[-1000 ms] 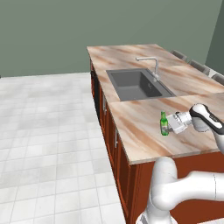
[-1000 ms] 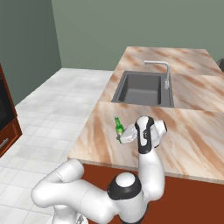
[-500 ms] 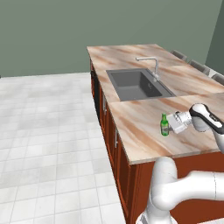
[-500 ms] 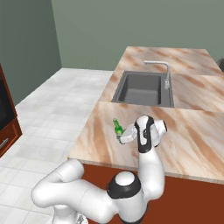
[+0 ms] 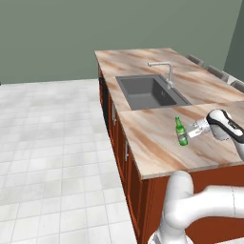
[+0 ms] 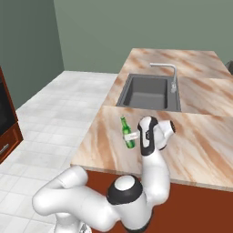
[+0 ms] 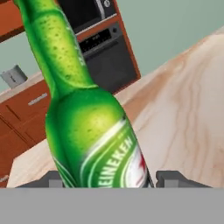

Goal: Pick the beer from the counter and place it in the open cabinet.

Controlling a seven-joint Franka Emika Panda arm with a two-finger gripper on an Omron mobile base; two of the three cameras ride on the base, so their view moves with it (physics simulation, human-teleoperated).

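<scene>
The beer (image 5: 181, 132) is a small green bottle with a pale label, leaning a little and held just above the counter (image 5: 157, 150) in front of the sink. My gripper (image 5: 192, 130) reaches in from the right and is shut on the bottle's body. In the right base view the beer (image 6: 128, 133) tilts left at the gripper (image 6: 135, 135). In the hand view the beer (image 7: 92, 131) stands between the two fingertips (image 7: 51, 180). The open cabinet is out of view.
The grey sink (image 5: 151, 91) and its faucet (image 5: 167, 72) lie just behind the bottle. The counter's front edge (image 6: 136, 175) is close below it. White tiled floor (image 5: 47, 143) spreads to the left. Across the room are a black oven (image 7: 100, 48) and wooden drawers (image 7: 26, 109).
The bottle has risen slightly off the counter and now leans, with the gripper still closed on it. The base has not moved.
</scene>
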